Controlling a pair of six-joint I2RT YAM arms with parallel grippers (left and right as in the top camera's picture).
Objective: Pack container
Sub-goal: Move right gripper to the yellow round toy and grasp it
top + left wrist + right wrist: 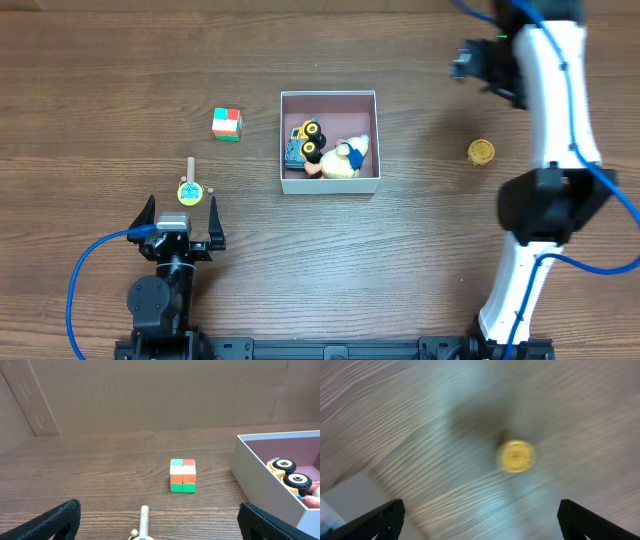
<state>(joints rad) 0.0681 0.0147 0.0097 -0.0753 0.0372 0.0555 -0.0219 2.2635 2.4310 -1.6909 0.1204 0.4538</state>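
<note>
Container [335, 107] rim well apart from cube [227, 124]

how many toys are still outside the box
3: a multicolored cube left of the container, a stick toy with a round yellow head nearer the robot, and a yellow round piece right of the container. None appears hidden.

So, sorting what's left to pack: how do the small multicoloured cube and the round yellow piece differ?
The multicoloured cube is boxy, the yellow piece round and single-coloured. The cube lies left of the white-walled container, the piece right. Both rest on the wooden table, unpacked.
</note>
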